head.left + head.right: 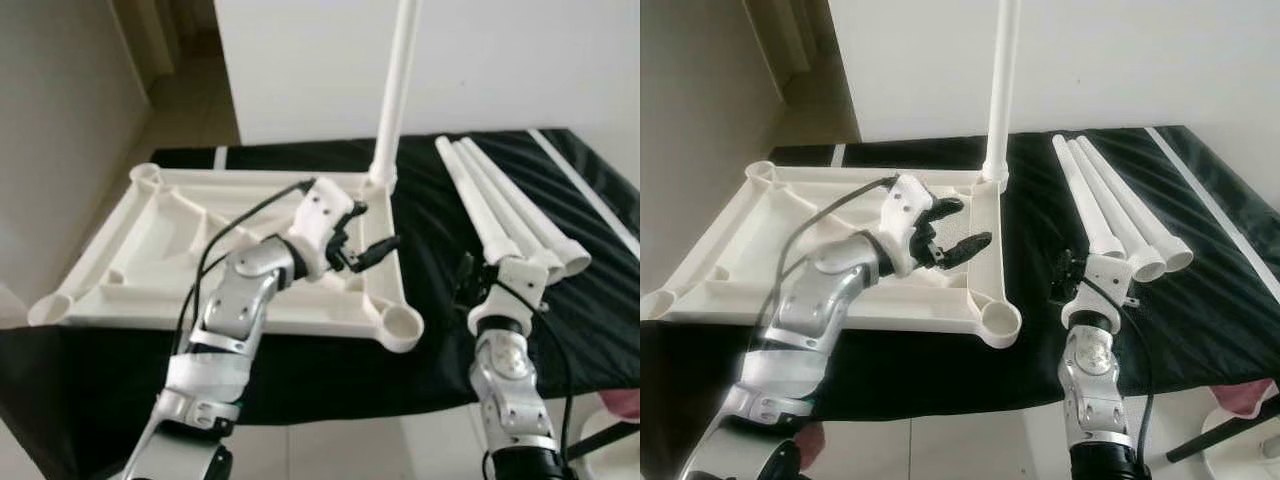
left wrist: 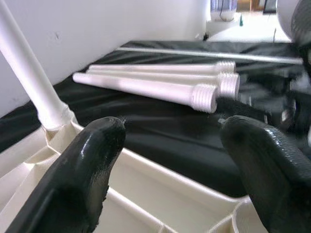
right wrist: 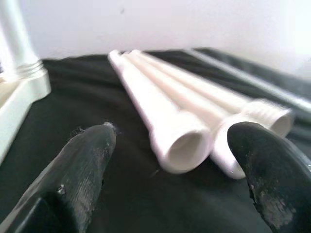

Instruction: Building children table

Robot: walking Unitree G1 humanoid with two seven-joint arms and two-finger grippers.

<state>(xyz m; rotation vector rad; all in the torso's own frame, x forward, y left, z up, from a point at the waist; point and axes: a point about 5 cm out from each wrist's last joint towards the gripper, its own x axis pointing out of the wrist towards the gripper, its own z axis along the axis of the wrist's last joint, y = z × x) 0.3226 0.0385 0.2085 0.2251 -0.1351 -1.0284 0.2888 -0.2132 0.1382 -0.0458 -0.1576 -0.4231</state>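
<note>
Head cam: tabletop [image 1: 150, 260] lies upside down on the black worktop [image 1: 440, 330], w/ one leg [image 1: 398, 90] already standing in its far right corner socket. Three loose legs [image 1: 500, 215] lie toward the worktop's right edge.

Left gripper [image 1: 368, 252] hovers over the tabletop's right rim, jaws released, holding nothing.

Right gripper [image 1: 1068, 272] sits just short of the legs' near ends.

Right wrist cam: jaws spread, nearest leg's [image 3: 163, 116] hollow end between them, not gripped.

Looks like leg two is next; needs closing on it.
</note>
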